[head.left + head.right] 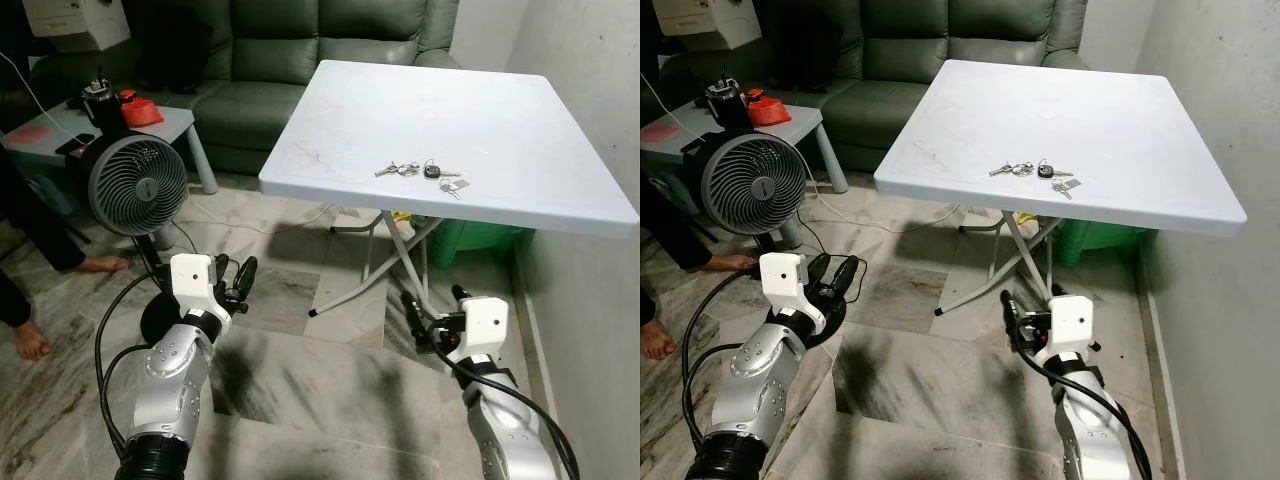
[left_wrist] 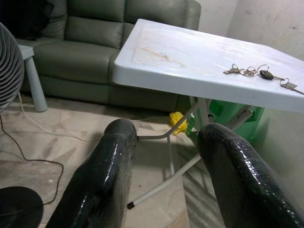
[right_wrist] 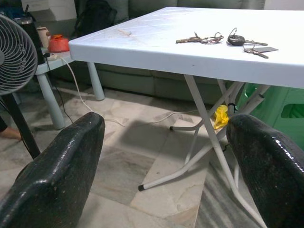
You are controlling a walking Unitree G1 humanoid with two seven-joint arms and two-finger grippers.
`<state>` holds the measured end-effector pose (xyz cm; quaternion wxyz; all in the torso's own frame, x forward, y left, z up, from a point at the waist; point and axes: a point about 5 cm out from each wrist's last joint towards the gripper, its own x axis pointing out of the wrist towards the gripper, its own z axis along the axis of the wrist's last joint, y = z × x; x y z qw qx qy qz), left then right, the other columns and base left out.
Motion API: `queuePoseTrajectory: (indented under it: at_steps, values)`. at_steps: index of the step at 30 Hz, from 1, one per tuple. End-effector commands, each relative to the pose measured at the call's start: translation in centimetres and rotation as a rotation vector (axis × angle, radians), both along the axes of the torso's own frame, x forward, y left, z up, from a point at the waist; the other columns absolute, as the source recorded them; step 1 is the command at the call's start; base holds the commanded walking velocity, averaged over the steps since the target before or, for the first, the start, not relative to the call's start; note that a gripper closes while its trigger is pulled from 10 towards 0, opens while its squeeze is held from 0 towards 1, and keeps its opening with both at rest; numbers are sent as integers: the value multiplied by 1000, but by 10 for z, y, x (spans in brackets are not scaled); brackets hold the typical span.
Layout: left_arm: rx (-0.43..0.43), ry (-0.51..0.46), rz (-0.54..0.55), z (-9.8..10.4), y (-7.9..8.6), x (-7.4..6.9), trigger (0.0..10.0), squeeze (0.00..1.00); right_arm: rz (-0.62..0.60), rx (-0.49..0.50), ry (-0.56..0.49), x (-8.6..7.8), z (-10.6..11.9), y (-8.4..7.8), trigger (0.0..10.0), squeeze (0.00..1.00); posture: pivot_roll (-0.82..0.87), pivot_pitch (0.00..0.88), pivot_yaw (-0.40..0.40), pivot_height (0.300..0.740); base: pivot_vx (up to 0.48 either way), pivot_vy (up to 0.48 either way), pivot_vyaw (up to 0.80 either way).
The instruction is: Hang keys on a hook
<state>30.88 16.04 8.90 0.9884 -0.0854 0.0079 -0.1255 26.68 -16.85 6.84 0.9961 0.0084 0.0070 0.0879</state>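
A bunch of keys (image 1: 422, 172) with a black fob lies near the front edge of a white folding table (image 1: 470, 110), also seen as keys (image 2: 259, 74) and keys (image 3: 223, 39). My left gripper (image 1: 236, 284) is held at about table height, left of the table, open and holding nothing. My right gripper (image 1: 432, 310) is at about table height, short of the table's front edge, open, nothing between its fingers (image 3: 52, 175). Both grippers are short of the keys.
A standing fan (image 1: 137, 186) with a trailing cable is at the left, beside a small grey side table (image 1: 60, 128) with clutter. A green sofa (image 1: 290, 50) stands behind. A person's bare feet (image 1: 32, 340) are at far left. A green bin (image 1: 475, 238) sits under the table; wall at right.
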Motion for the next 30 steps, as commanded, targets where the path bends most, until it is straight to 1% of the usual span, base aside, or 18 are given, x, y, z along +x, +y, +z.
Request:
queuePoseTrajectory:
  at_steps: [1,7,15,30]
  values:
    - [12,-14,-9,6,1,3,10000,0,15,-2,-7,2,4,2,10000,0,-140,0,9,740,315,0,0]
    - [15,-11,-15,7,0,4,10000,0,20,-9,-5,2,3,2,10000,0,-137,0,8,740,342,0,0]
    - [24,-7,-37,4,-3,2,10000,0,28,-15,-1,1,2,1,10000,0,-136,0,7,740,465,0,0]
    - [27,-4,-55,4,-8,4,10000,0,29,-26,-1,1,3,-1,10000,0,-146,0,7,740,464,0,0]
